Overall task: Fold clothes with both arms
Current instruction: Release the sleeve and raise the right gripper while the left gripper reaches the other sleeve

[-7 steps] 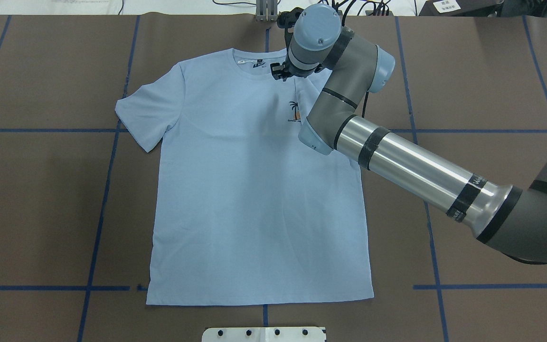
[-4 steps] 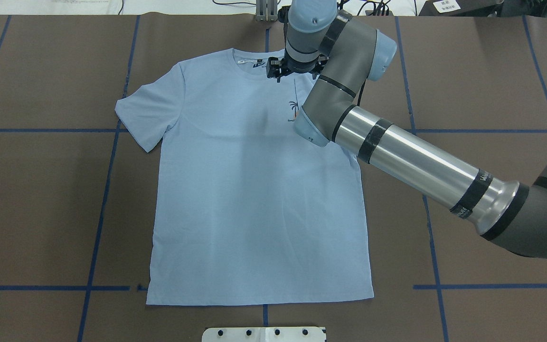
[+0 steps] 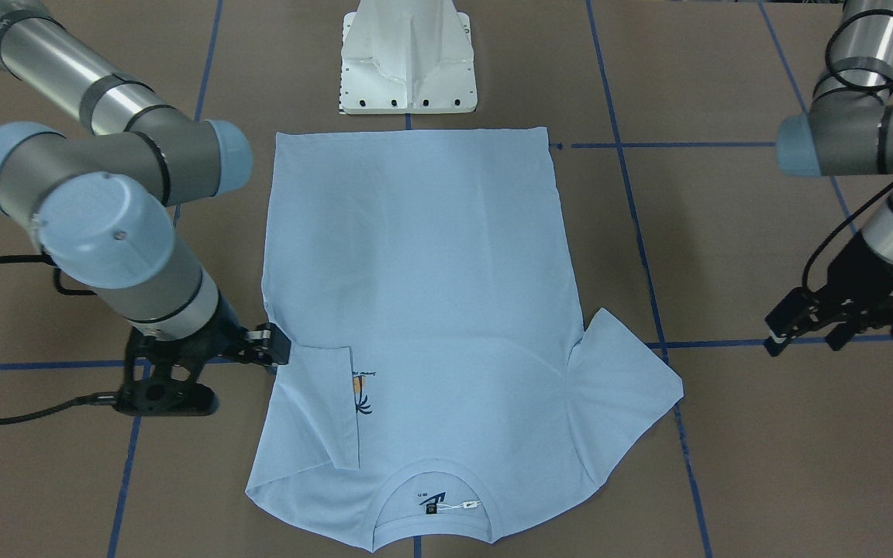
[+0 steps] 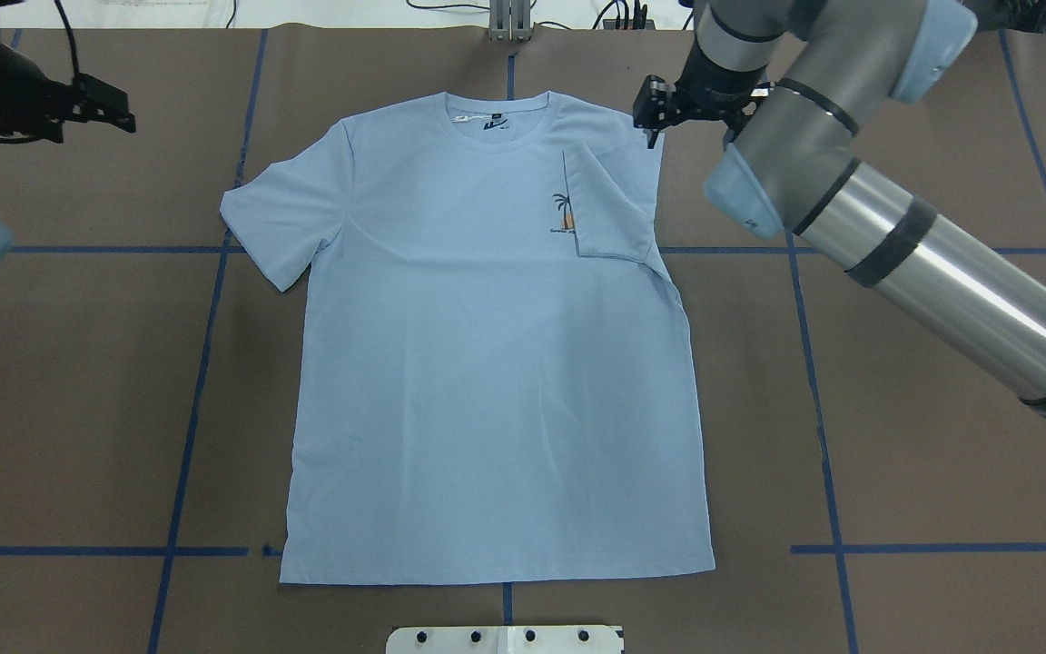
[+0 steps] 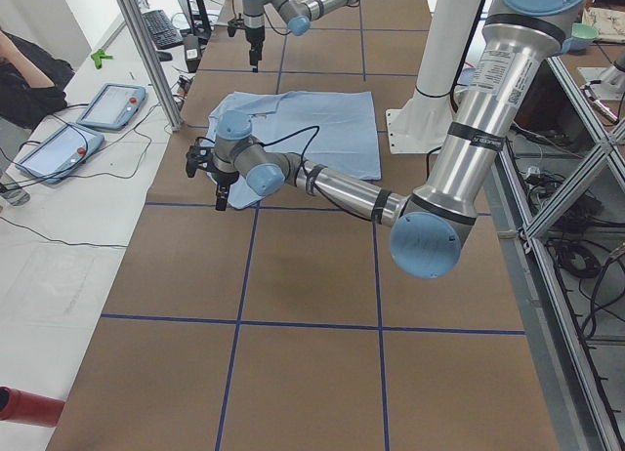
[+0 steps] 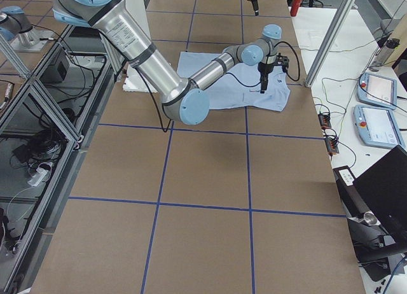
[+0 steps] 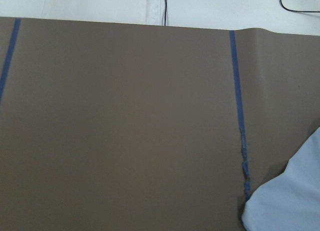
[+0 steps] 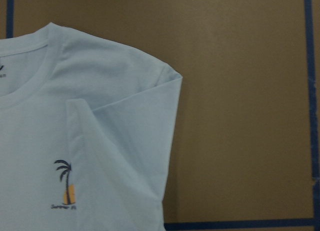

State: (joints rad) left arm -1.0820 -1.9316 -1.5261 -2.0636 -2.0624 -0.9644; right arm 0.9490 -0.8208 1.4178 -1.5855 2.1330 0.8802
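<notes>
Shirt: a light blue T-shirt (image 4: 487,381) lies flat, front up, in the middle of the surface (image 4: 895,436), with its collar at the far edge from the robot.
Folded sleeve: the sleeve on the robot's right (image 4: 614,204) is turned inward over the chest, and its edge runs just beside the small palm print (image 4: 562,213).
Other sleeve: the left sleeve (image 4: 282,213) is spread out on the surface, unfolded.
Change: half a second ago the right gripper (image 4: 651,123) hung over the shirt beside the collar. We now see it out past the shoulder edge, off the cloth, and the left arm has come into the overhead view.
Right gripper: it holds nothing. We cannot tell how wide its jaws stand, as the fingers look too small and dark here.
Left gripper (image 3: 803,339): empty, with its jaws spread, well apart from the shirt and out beyond the unfolded sleeve.
Meaning: we judge the first sleeve fold done and let go. The left sleeve looks like the next job, and it falls to the left arm.
</notes>
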